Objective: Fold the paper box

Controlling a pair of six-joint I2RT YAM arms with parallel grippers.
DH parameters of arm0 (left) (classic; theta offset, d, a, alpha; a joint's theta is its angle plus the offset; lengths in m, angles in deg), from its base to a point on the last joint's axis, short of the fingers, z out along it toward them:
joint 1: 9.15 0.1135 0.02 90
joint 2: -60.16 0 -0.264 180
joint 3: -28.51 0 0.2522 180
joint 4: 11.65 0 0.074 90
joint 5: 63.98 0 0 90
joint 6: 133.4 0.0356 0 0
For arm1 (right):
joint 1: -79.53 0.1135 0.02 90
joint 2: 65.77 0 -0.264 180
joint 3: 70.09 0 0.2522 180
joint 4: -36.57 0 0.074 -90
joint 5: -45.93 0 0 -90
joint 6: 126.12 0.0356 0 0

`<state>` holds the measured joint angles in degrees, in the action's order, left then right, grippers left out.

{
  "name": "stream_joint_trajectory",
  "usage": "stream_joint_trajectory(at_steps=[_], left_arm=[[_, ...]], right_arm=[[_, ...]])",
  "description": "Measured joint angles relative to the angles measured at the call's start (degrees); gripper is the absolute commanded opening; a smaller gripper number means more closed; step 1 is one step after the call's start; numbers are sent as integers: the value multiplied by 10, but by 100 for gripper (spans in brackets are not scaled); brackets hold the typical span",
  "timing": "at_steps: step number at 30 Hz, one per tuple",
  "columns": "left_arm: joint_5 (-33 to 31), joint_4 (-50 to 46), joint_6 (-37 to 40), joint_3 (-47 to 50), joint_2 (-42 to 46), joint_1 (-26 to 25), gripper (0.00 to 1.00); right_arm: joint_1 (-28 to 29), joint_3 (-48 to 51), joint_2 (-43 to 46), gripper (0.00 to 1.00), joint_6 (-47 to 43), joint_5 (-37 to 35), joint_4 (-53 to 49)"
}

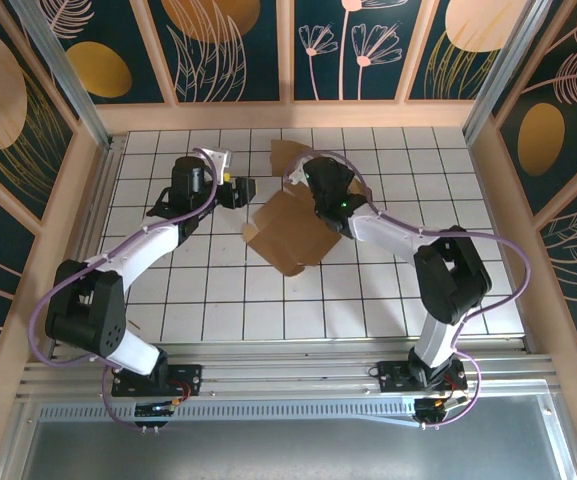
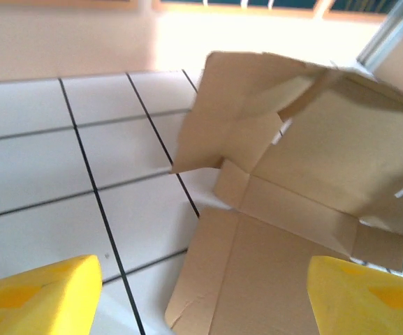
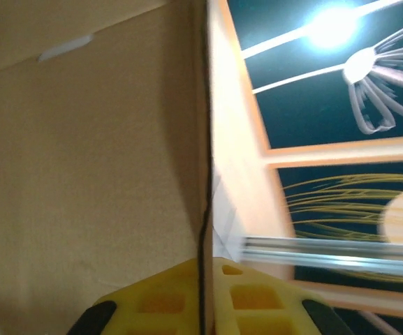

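Brown cardboard at the middle of the white tiled table [image 1: 218, 310]: the paper box [image 1: 286, 240], a die-cut sheet only partly folded. Lying with 1 large panel flat on the tiles and pointing toward the near edge, with other flaps raised and tilted on the far side.

At the far right part of the sheet, from above: the right gripper [image 1: 320, 185], down on the cardboard. Through the right wrist camera, 2 yellow fingers [image 3: 163, 303] brought together on the thin edge of a panel seen edge-on, with that edge showing as a dark line straight between them. Pinched on the cardboard with hardly any gap.

Just left of the sheet, from above: the left gripper [image 1: 246, 190], aimed toward the box and apart from it. Spread wide, with 2 yellow fingertips [image 2: 40, 296] low in the corners of the left wrist view and only tile and the near end of the sheet between them. Holding nothing, and not touching the cardboard as far as can be told.

From that same wrist view: creased panels, a narrow strip between 2 fold lines, 1 flap lifted and bent over at the far left, and thin slots cut near the right side.
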<state>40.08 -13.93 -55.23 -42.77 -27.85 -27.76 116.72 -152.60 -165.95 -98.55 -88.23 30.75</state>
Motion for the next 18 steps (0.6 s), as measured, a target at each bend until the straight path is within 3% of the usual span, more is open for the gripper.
stream_joint_trajectory(at_steps=[3, 7, 10, 14, 18], left_arm=[[-5, 56, -13, 30, 1, 3, 77], [30, 104, 9, 55, -17, 4, 64], [65, 146, 70, 60, -47, 4, 74], [113, 186, 151, 62, -90, 6, 75], [174, 154, 192, -47, -191, 19, 78]], right_arm=[[-4, 64, 13, 7, -109, -10, 71], [-8, 104, 15, 7, -179, -12, 127], [-10, 122, 15, 8, -205, -1, 164], [-14, 131, 15, 8, -231, 15, 200], [-15, 156, 15, 8, -265, 23, 252]])
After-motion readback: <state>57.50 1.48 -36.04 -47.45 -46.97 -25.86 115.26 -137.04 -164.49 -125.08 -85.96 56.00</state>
